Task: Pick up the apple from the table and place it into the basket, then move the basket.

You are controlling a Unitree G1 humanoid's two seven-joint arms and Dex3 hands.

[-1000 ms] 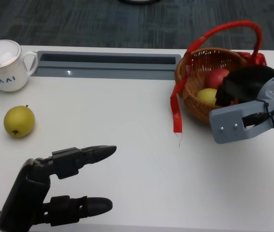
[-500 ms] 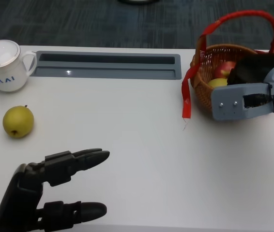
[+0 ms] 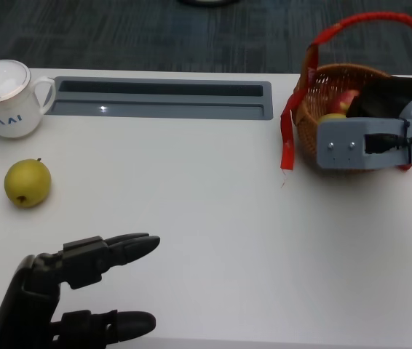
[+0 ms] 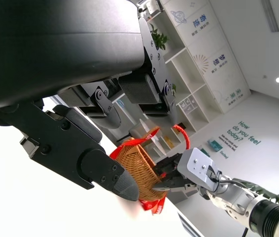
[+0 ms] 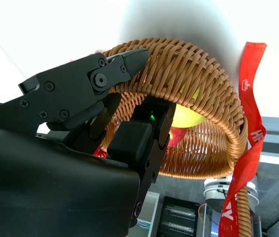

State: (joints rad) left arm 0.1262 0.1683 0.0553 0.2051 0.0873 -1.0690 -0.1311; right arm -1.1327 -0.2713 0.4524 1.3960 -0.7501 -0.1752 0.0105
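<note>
Your right hand (image 3: pixel 381 98) grips the basket (image 3: pixel 330 87) rim, fingers in & outside the wicker wall, at the bench's (image 3: pixel 213 189) far-right. Red apple (image 3: pixel 346 100) sits inside w/ a yellow fruit (image 3: pixel 331 116). Left hand (image 3: pixel 68 291) is empty, fingers spread, near edge. Pear (image 3: pixel 27 183) and mug (image 3: pixel 4 98) lie left.

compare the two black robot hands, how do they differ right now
The left hand hovers low over bare white table, fingers spread, holding nothing. The right hand reaches over the woven wicker basket and grips its rim. The left is far from the basket; the right touches it. Both are black on silver forearms.
</note>
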